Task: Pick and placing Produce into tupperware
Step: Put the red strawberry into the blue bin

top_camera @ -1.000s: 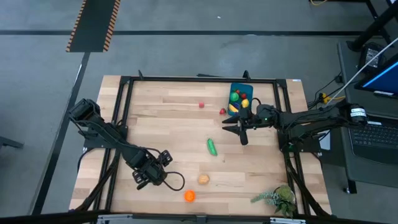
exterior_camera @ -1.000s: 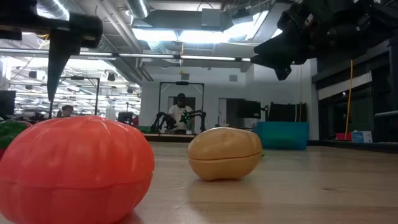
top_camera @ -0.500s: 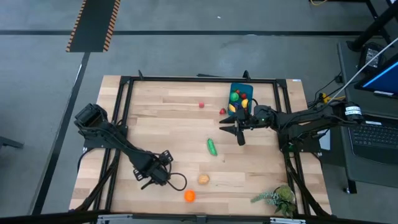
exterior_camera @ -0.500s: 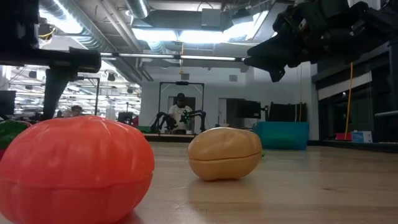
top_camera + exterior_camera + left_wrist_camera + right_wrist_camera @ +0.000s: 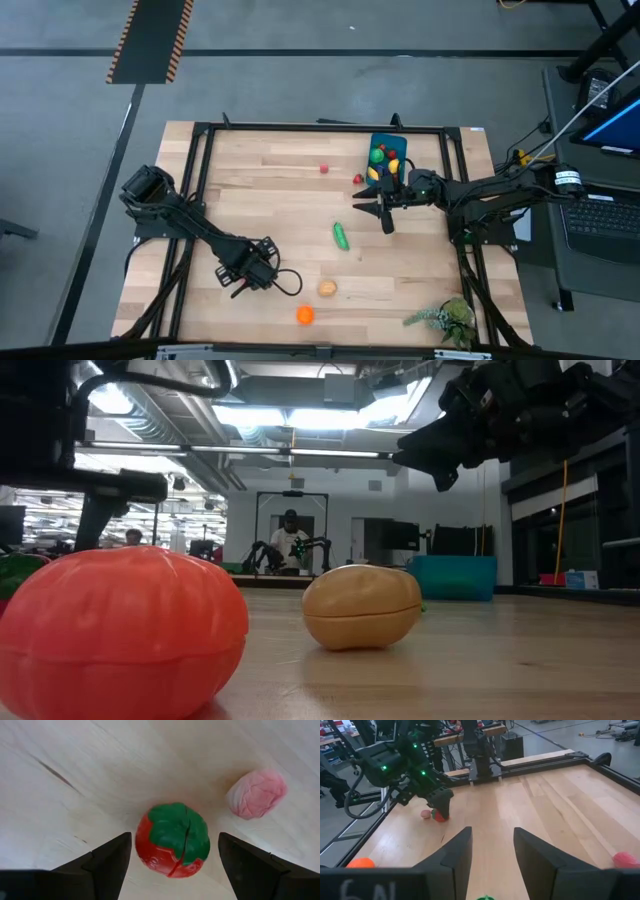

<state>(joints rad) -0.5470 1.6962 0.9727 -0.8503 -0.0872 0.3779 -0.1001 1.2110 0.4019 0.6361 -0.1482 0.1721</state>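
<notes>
Since a second ago: the left gripper (image 5: pixel 245 273) has drawn back from the table's near edge toward its middle and dropped lower; the right arm has barely shifted.
High view: blue rectangular plastic tupperware (image 5: pixel 387 146) sits at the far right of the table, already holding several produce pieces; green toy cucumber (image 5: pixel 342 236), tan piece (image 5: pixel 328 288) and orange piece (image 5: pixel 305 315) lie loose.
Left wrist view: jaws spread, straddling a red toy tomato with green top (image 5: pixel 174 840), not touching it; likely lined up to grasp.
Right wrist view: right gripper (image 5: pixel 491 851) parted, empty, waiting beside the tupperware.
Surface: pale wooden planks (image 5: pixel 280 200), black frame.
Room, low view: workshop, ceiling lights, a person far behind.
</notes>
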